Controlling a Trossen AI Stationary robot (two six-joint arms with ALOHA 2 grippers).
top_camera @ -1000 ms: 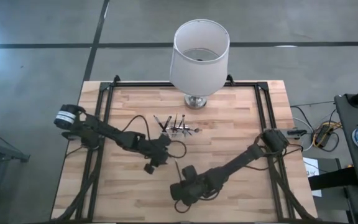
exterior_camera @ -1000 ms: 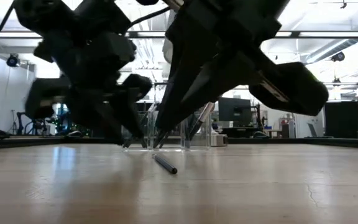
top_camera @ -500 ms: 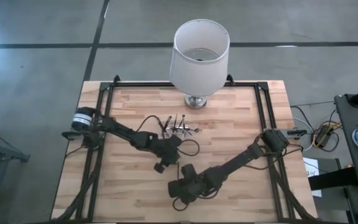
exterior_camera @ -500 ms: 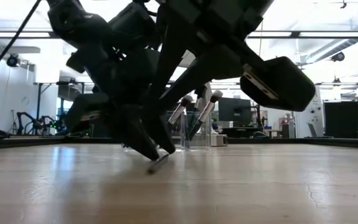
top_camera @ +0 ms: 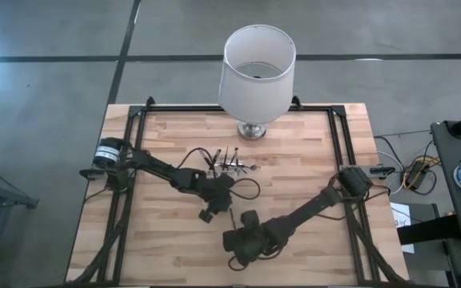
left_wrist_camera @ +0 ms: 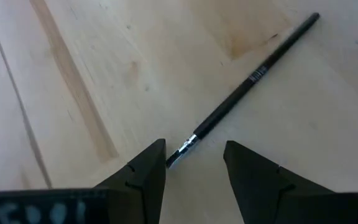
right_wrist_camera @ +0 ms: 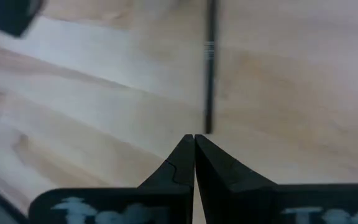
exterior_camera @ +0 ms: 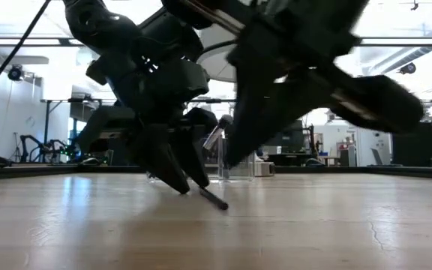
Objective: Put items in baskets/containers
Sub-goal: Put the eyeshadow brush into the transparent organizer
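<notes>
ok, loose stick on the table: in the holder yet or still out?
Out. The stick lies flat on the bare wood, one end between the open fingers of the left gripper, not yet gripped. The clear holder stands farther back.

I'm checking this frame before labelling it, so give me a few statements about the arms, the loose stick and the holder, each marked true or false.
1. The left gripper has its jaws open over one end of a stick lying on the table. True.
2. The right gripper is open. False: its jaws are shut.
3. The right gripper holds the stick. False: the stick lies on the wood ahead of its shut jaws, not between them.
4. Some sticks already stand in the clear holder near the lamp. True.
5. The lamp lies tipped over. False: it stands upright at the table's far edge.
</notes>
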